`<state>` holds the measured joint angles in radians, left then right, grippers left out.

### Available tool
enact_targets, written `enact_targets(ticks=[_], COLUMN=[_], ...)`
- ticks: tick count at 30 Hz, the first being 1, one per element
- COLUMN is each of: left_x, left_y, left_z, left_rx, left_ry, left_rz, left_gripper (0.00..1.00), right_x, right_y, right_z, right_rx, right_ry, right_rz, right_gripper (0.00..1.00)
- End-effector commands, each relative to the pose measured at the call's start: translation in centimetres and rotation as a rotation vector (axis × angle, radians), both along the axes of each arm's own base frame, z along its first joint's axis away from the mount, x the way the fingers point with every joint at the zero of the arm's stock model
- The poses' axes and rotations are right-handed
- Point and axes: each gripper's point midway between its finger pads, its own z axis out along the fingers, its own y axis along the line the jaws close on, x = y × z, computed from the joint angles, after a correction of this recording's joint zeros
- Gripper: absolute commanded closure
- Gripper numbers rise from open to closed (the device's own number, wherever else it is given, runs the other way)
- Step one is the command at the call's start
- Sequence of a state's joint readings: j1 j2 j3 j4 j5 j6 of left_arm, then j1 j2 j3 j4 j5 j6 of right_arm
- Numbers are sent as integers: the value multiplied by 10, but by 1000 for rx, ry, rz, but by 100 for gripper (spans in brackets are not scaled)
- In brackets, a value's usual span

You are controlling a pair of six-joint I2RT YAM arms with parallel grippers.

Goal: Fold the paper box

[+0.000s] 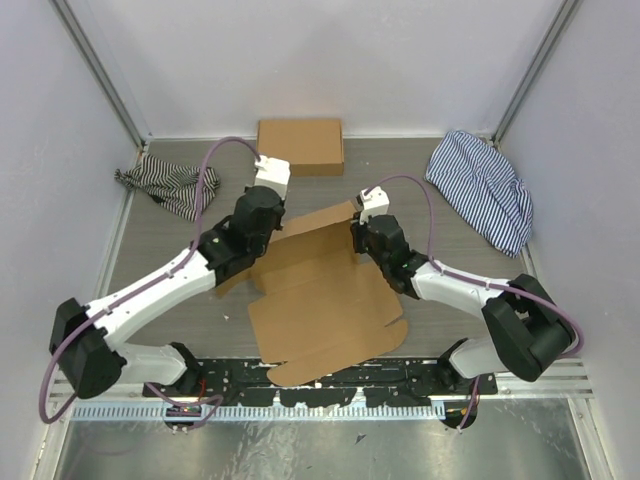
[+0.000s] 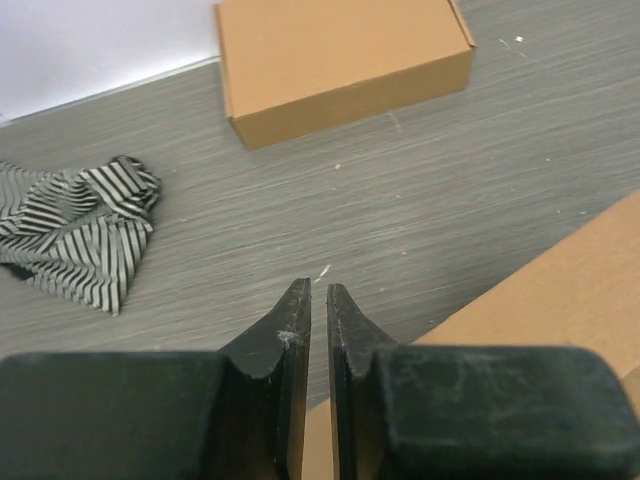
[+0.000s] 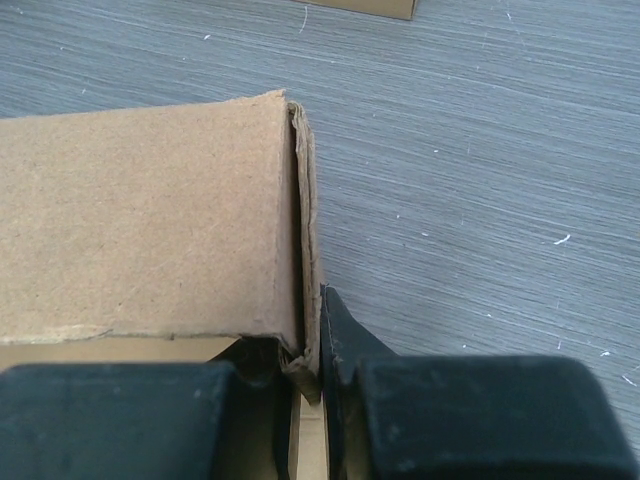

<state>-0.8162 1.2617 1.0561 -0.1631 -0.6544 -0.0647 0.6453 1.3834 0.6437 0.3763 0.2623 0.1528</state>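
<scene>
Right fingers [image 3: 310,340] clamp the paper box [image 1: 325,305] — long axis near-to-far; left fingers [image 2: 318,320] nearly together.

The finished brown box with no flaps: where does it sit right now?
In the top view the closed box sits at the far edge against the back wall, centre-left, just beyond the left gripper, with the dark striped cloth to its left.

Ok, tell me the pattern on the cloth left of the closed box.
Black and white stripes on the crumpled cloth, clearest in the left wrist view.

The top view looks down from behind the arms over the whole table [image 1: 430,190]; both wrist views skim it closely, facing away.
</scene>
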Motion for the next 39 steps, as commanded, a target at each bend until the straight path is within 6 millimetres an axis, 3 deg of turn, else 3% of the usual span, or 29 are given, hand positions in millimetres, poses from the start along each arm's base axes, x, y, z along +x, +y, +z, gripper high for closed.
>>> enact_targets(ticks=[1, 9, 13, 15, 19, 26, 28, 29, 30, 39], left_x=[15, 22, 21, 19, 16, 12, 10, 9, 8, 1], left_y=[-33, -41, -40, -38, -36, -36, -36, -36, -36, -38], left_z=[-24, -78, -97, -101, -99, -100, -100, -100, -100, -99], left_rx=[-72, -19, 5, 6, -2, -3, -7, -11, -14, -4], left_ry=[13, 71, 103, 106, 100, 108, 109, 110, 110, 112], left_rz=[-59, -60, -58, -52, -56, -70, -74, -77, -77, -84], left_gripper=[81, 84, 89, 90, 91, 92, 93, 93, 93, 94], right_x=[3, 2, 3, 3, 3, 4, 6, 6, 7, 11], right_y=[13, 14, 15, 15, 17, 5, -2, -5, -7, -13], right_z=[14, 10, 3, -1, -11, -25, -26, -26, -25, -18], right_rx=[47, 28, 25, 24, 34, 59, 69, 78, 91, 113], right_ry=[-16, -11, -11, -5, 9, 10, -2, -9, -20, -81], right_rz=[5, 13, 10, 7, 4, -83, -122, -142, -162, -293], right_gripper=[99, 91, 76, 62, 55, 64, 76, 92, 98, 99])
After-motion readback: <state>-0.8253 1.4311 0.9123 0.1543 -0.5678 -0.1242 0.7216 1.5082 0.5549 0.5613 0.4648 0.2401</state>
